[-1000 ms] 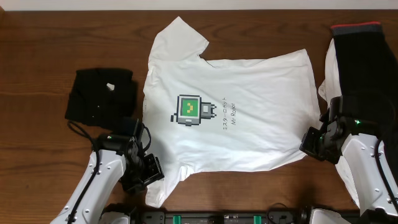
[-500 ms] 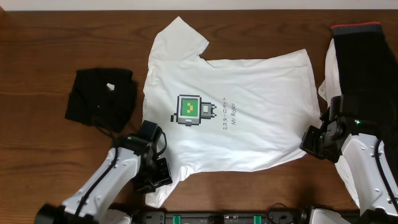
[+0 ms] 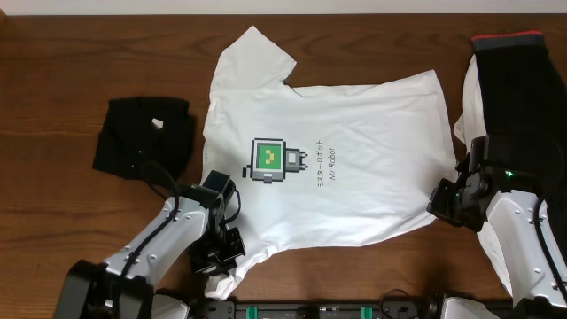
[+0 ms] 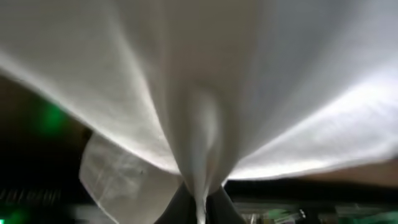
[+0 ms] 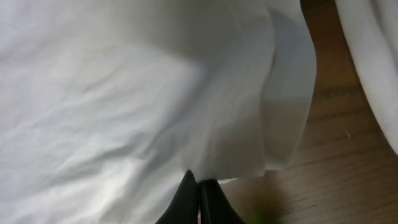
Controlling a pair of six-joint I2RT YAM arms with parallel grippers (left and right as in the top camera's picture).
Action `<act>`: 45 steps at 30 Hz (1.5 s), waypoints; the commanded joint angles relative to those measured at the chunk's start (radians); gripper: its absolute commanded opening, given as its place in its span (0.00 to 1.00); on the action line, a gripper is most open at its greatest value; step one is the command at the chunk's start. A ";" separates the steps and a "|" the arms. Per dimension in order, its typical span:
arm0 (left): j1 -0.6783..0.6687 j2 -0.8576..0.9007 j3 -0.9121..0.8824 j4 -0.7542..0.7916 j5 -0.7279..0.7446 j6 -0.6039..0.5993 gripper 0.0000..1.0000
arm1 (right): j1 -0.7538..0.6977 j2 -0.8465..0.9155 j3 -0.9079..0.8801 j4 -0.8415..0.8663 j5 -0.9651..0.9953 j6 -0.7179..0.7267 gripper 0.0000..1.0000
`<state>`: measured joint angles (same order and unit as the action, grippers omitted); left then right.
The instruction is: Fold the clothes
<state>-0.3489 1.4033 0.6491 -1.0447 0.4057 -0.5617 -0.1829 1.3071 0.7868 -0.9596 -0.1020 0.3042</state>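
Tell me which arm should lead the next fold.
Left, probably: the left gripper is shut on the near sleeve of the white T-shirt, cloth gathered; the right gripper only pinches the hem corner.

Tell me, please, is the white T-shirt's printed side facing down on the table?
No, the white T-shirt lies print-up, with its pixel-robot graphic plainly visible from overhead.

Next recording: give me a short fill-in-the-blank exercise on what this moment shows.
The T-shirt spread on the table is ____ in colour.
The left gripper and the right gripper are each shut on the ____.
The folded garment on the left arm's side of the T-shirt is ____.
Missing words: white; T-shirt; black.
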 commanded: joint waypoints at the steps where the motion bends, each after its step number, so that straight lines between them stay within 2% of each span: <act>1: -0.001 -0.050 0.116 -0.045 0.009 0.061 0.06 | -0.010 -0.006 0.014 0.014 -0.037 -0.018 0.01; 3: -0.001 -0.066 0.164 -0.065 -0.014 0.076 0.06 | -0.010 -0.007 0.014 0.040 -0.127 -0.094 0.01; 7: 0.011 -0.076 0.218 -0.077 -0.087 0.079 0.06 | -0.010 -0.006 0.014 0.082 -0.233 -0.106 0.01; 13: 0.069 -0.075 0.219 -0.056 -0.188 0.079 0.06 | -0.010 -0.006 0.014 0.156 -0.247 -0.011 0.01; 19: 0.138 -0.074 0.219 0.000 -0.191 0.105 0.07 | -0.010 -0.006 0.014 0.224 -0.246 0.058 0.01; 22: 0.146 -0.071 0.219 -0.006 -0.205 0.120 0.17 | -0.010 -0.006 0.014 0.219 -0.246 0.058 0.01; 23: 0.146 -0.071 0.219 -0.010 -0.222 0.120 0.27 | -0.010 -0.006 0.014 0.216 -0.246 0.058 0.01; 25: 0.146 -0.071 0.219 -0.020 -0.234 0.120 0.37 | -0.010 -0.006 0.014 0.213 -0.246 0.057 0.01; 28: 0.143 -0.071 0.219 -0.048 -0.204 0.120 0.38 | -0.010 -0.006 0.014 0.208 -0.246 0.057 0.01; 34: 0.049 -0.072 0.219 -0.080 -0.160 0.170 0.38 | -0.010 -0.006 0.014 0.208 -0.246 0.057 0.01; 45: -0.180 -0.069 0.211 -0.027 -0.185 0.138 0.39 | -0.010 -0.006 0.014 0.208 -0.244 0.058 0.01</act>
<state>-0.4892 1.3304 0.8604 -1.0679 0.2325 -0.4145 -0.1829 1.3071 0.7868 -0.7506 -0.3382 0.3492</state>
